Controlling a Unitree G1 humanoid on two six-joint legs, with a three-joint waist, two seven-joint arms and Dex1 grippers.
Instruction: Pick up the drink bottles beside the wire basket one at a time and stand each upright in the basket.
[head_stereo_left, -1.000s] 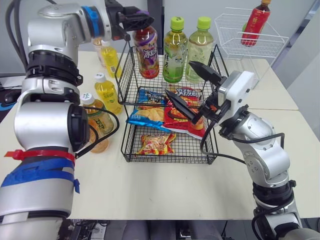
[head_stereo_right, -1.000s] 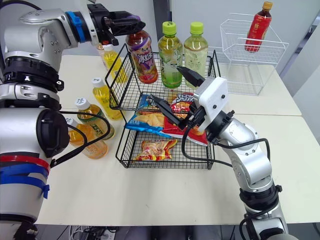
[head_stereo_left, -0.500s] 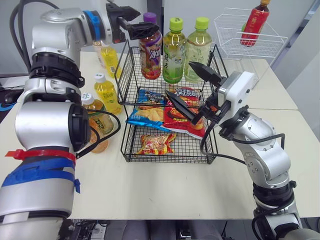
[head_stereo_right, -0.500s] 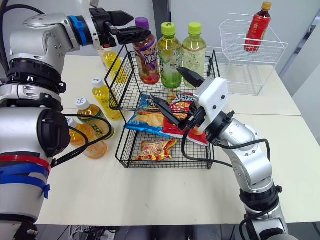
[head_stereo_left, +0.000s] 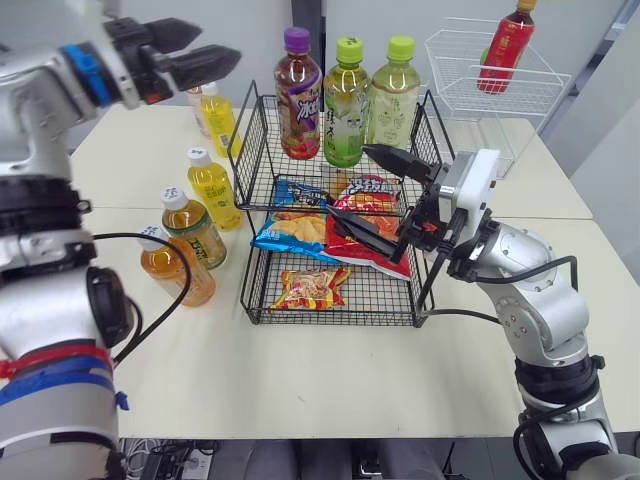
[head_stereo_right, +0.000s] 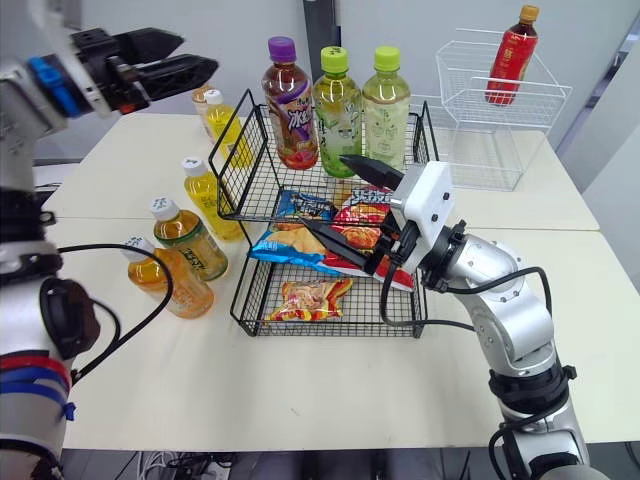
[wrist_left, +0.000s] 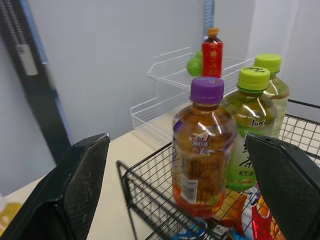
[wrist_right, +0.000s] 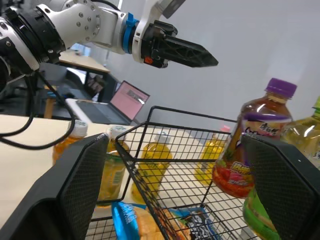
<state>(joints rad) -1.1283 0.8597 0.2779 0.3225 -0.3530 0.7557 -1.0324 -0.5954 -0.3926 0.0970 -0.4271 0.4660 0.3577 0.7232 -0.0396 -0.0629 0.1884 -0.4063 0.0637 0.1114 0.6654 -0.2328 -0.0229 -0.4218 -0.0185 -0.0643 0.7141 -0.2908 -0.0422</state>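
While the left gripper (head_stereo_left: 220, 43) hangs with its two black fingers spread wide and nothing between them, the purple-capped bottle (head_stereo_left: 301, 100) stands upright just ahead of its fingertips. The bottle is in the upper tier of the wire basket (head_stereo_left: 258, 160), at the corner nearest that gripper. Open air lies between gripper and bottle. In the left wrist view the bottle shows framed between the fingers (wrist_left: 85, 185), apart from both.

On the bottle's far side from the left gripper, a green-capped bottle (head_stereo_left: 346, 105) and a second green-capped bottle (head_stereo_left: 396, 100) stand upright in the same tier, in a close row with it.

Below the left gripper, on its side of the basket, the loose bottles stand on the table (head_stereo_left: 300, 380). A yellow bottle (head_stereo_left: 220, 118) stands nearest beneath the fingers and a second yellow bottle (head_stereo_left: 215, 188) closer to the robot. An amber bottle (head_stereo_left: 195, 232) and an orange bottle (head_stereo_left: 175, 272) follow, close together.

The right gripper (head_stereo_left: 347, 182) is released as well and holds nothing. Its fingers are spread over the middle of the basket, the upper one near the foot of the green-capped bottles, the lower one just over a red snack bag (head_stereo_left: 365, 232). Whether that finger touches the bag cannot be told. Past the lower fingertip lies a blue snack bag (head_stereo_left: 290, 230), and below it, in the lower tier, a small snack bag (head_stereo_left: 310, 288). Well behind the right gripper stands a white wire rack (head_stereo_left: 490, 95) with a red bottle (head_stereo_left: 500, 50) in it.
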